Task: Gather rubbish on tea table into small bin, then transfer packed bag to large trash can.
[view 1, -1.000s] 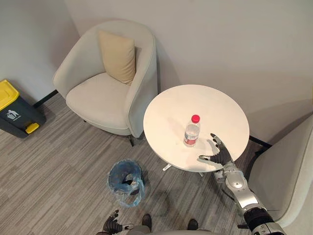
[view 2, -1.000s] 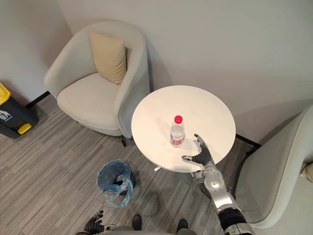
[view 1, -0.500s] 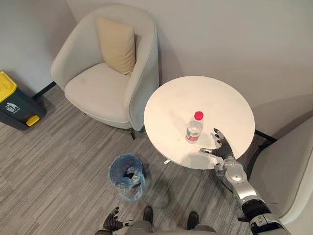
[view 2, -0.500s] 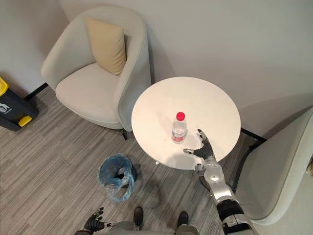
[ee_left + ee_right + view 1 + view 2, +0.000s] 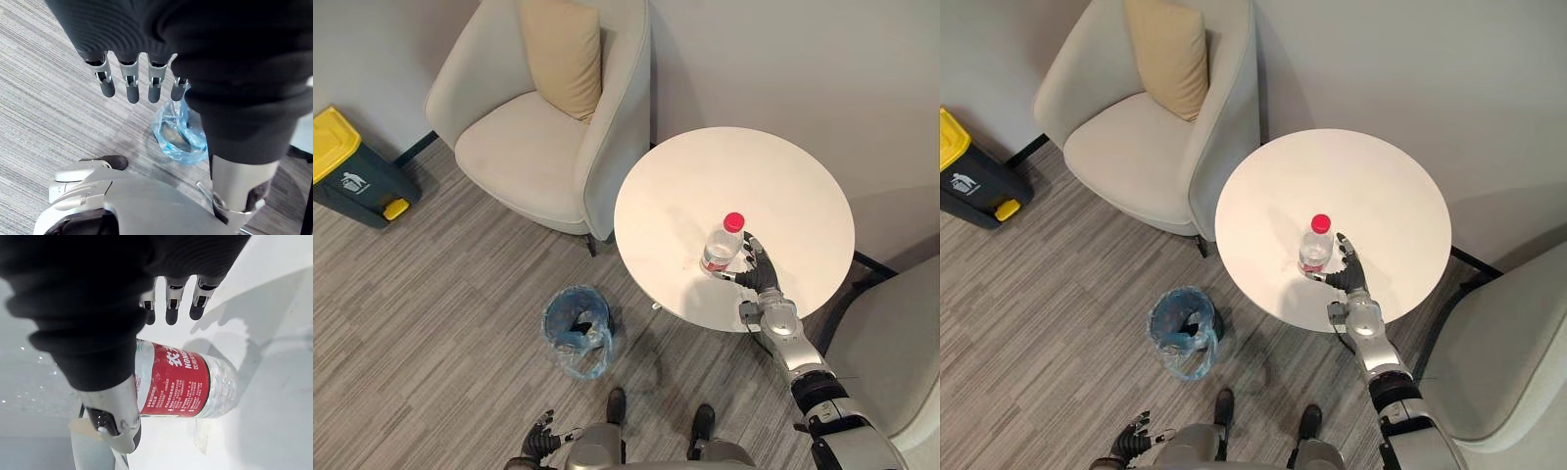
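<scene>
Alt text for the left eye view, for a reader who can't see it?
The robot's open right hand is beside an upright clear plastic bottle with a red cap on a round white table. Nearby stand a small blue-bagged bin, a cream armchair and a yellow-lidded dark trash can.

Bottle [image 5: 722, 245] on the table [image 5: 773, 186], right hand [image 5: 756, 272] just at its four o'clock, small bin [image 5: 578, 328] on the floor at the table's eight, armchair [image 5: 524, 157] at ten.
</scene>
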Robot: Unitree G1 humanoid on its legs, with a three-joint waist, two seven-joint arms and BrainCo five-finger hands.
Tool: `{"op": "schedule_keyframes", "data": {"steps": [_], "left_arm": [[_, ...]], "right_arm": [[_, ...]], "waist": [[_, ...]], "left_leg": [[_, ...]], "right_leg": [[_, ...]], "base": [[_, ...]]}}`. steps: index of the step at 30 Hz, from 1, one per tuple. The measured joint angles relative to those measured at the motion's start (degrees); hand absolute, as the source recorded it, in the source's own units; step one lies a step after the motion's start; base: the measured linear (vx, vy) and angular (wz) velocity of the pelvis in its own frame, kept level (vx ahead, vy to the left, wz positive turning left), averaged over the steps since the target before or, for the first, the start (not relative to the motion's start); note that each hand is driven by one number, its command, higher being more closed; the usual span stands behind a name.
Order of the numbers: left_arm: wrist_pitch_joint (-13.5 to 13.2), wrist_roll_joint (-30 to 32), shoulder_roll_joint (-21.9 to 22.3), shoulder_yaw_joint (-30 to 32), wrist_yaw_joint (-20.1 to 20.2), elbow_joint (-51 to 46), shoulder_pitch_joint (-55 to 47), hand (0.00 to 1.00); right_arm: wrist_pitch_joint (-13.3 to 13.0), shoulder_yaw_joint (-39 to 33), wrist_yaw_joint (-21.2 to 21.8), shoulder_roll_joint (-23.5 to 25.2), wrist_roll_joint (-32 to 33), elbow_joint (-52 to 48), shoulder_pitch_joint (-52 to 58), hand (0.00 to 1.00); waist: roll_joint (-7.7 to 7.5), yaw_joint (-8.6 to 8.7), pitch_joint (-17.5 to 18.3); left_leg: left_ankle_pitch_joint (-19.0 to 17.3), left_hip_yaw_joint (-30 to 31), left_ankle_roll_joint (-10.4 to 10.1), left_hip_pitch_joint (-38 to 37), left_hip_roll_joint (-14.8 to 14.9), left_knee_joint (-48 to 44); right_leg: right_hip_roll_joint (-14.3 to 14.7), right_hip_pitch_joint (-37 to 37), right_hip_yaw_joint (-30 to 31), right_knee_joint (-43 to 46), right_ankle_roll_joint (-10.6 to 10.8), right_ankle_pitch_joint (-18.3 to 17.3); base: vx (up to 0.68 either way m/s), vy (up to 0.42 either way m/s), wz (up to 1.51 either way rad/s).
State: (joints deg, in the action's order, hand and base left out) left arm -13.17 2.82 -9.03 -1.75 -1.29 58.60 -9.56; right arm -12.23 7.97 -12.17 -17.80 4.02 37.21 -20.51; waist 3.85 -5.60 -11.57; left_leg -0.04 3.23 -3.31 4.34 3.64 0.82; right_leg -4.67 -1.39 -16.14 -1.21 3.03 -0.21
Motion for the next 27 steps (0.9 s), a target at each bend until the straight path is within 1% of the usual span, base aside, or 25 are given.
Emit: {"op": "schedule_keyframes", "data": {"steps": [3, 4, 6, 9, 11, 17, 18, 20, 22, 24, 27], "left_arm": [[-0.2, -0.1, 0.0, 0.0, 0.0, -0.1, 0.0, 0.00], [-0.5, -0.1, 0.0, 0.0, 0.0, -0.1, 0.0, 0.00], [-0.4, -0.1, 0.0, -0.2, 0.0, 0.0, 0.0, 0.00], [-0.5, -0.1, 0.0, -0.4, 0.0, -0.1, 0.0, 0.00], [-0.5, -0.7, 0.1, -0.4, -0.1, -0.1, 0.0, 0.00], [-0.5, -0.7, 0.2, -0.3, -0.2, -0.1, 0.0, 0.00], [-0.5, -0.7, 0.2, -0.3, -0.2, -0.1, 0.0, 0.00], [-0.5, -0.7, 0.3, -0.1, -0.2, -0.1, 0.0, 0.00], [-0.4, -0.6, 0.4, 0.1, -0.3, -0.1, 0.0, 0.00], [-0.3, -0.6, 0.5, 0.2, -0.3, -0.1, 0.0, 0.00], [0.1, -0.5, 0.7, 0.5, -0.3, -0.1, 0.0, 0.00]], "right_arm": [[0.1, 0.5, -0.1, 0.0, 0.0, 0.3, -1.4, 0.00], [0.2, 1.6, -0.1, 0.0, 0.3, 0.4, -2.7, 1.00], [0.2, 2.1, -0.3, 0.1, 1.0, 0.9, -4.5, 1.00], [0.2, 2.0, -1.1, 0.0, 2.1, 3.0, -6.4, 1.00], [0.3, 2.2, -1.6, 0.2, 3.2, 3.9, -7.5, 1.00], [0.3, 3.6, -1.6, 0.9, 4.5, 3.2, -8.1, 1.00], [0.4, 3.7, -1.5, 0.9, 4.5, 2.2, -7.7, 1.00], [0.3, 3.6, -1.5, 0.9, 4.4, -3.0, -5.6, 1.00], [0.1, 3.3, -1.3, 0.8, 4.4, -10.1, -2.0, 1.00], [-0.5, 3.2, -1.0, 0.9, 4.3, -15.2, 1.6, 1.00], [-1.0, 2.4, 0.2, 1.6, 4.2, -20.2, 5.9, 1.00]], "waist": [[0.14, 0.03, -0.4], [0.17, -0.09, -1.0], [0.39, -0.34, -1.5], [0.50, -1.57, -1.6], [0.63, -1.87, -1.7], [0.78, -1.91, -2.5], [0.78, -1.88, -2.5], [0.77, -1.72, -2.5], [0.76, -1.48, -2.5], [0.66, -1.46, -2.5], [0.47, -1.30, -2.5]], "left_leg": [[0.0, 0.9, 0.0, 1.2, -0.1, -0.8], [0.0, 1.1, 0.0, 1.5, -0.1, -1.0], [0.0, 1.2, 0.0, 1.9, -0.1, -1.3], [0.1, 1.3, -0.1, 1.9, -0.1, -1.3], [0.1, 1.5, -0.2, 2.1, -0.1, -1.3], [0.3, 1.6, -0.4, 2.1, -0.1, -1.3], [0.3, 1.6, -0.4, 2.1, -0.1, -1.3], [0.3, 1.7, -0.4, 2.1, -0.1, -1.3], [0.3, 2.0, -0.4, 1.6, -0.1, -1.3], [0.3, 2.1, -0.4, 0.9, -0.1, -1.3], [0.3, 2.1, -0.4, 0.3, -0.1, -1.3]], "right_leg": [[0.0, -0.4, -0.8, 0.0, 0.0, 0.0], [0.0, -0.5, -1.0, 0.1, 0.0, 0.0], [0.0, -0.8, -1.1, 0.3, 0.0, 0.0], [0.0, -0.8, -1.1, 0.4, 0.0, 0.0], [0.0, -0.8, -1.3, 0.3, 0.0, 0.0], [0.0, -0.8, -1.3, 0.3, 0.0, 0.0], [0.0, -0.8, -1.3, 0.3, 0.0, 0.0], [0.0, -0.7, -1.3, 0.3, 0.0, 0.0], [0.0, 0.0, -1.3, 0.3, 0.0, 0.0], [0.0, 0.8, -1.2, 0.2, 0.0, 0.0], [0.0, 1.4, -1.1, 0.1, 0.0, 0.0]], "base": [[-0.03, 0.004, 0.15], [-0.03, 0.002, 0.09], [-0.05, 0.002, 0.04], [-0.02, 0.002, 0.01], [-0.02, 0.004, 0.05], [0.00, 0.000, 0.00], [0.00, 0.000, 0.00], [0.00, 0.004, 0.02], [-0.01, 0.006, 0.07], [-0.02, 0.006, 0.07], [-0.04, 0.005, 0.00]]}}
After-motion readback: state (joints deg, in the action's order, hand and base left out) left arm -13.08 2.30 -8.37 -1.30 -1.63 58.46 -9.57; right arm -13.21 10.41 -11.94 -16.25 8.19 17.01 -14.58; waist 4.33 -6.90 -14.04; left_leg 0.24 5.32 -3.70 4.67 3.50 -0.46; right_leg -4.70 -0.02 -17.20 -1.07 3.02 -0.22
